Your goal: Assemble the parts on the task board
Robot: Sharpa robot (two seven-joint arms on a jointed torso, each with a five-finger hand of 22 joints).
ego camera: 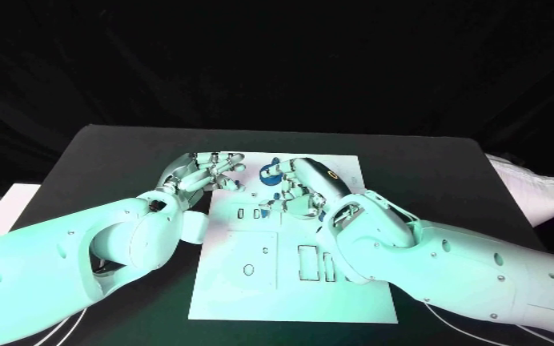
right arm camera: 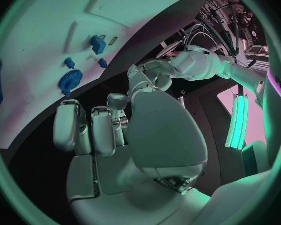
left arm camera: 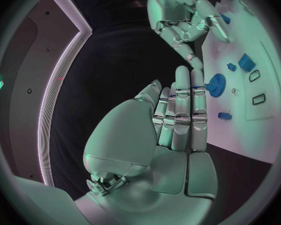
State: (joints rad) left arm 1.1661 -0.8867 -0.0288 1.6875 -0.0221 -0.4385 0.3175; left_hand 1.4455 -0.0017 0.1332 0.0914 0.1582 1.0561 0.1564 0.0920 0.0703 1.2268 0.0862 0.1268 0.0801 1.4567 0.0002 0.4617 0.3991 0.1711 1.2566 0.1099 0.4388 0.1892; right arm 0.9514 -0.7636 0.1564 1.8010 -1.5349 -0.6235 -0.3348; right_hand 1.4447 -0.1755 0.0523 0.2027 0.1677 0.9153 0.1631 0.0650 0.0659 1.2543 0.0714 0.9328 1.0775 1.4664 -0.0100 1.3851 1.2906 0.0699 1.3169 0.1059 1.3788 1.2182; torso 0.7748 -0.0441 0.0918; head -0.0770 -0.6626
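Both silver hands hover over the flat white task board (ego camera: pixel 295 278) by a round blue toothed gear (ego camera: pixel 270 174) — left hand (ego camera: pixel 206 172) open-fingered and empty, right hand (ego camera: pixel 303 190) curled, its grasp impossible to tell.

Task board (ego camera: pixel 289 282) smooth matt white; table (ego camera: pixel 115 154) matt black; gear (left arm camera: pixel 217 81) blue plastic.

The scene is bathed in a teal light, against which the black cloth backdrop (ego camera: pixel 277 42) is left nearly featureless. The flat white plastic task board (ego camera: pixel 289 282) is lit brightly, with mild glare towards its near edge. In both wrist views, straight edges are bent by fisheye distortion, and a pink tint is seen across the board.
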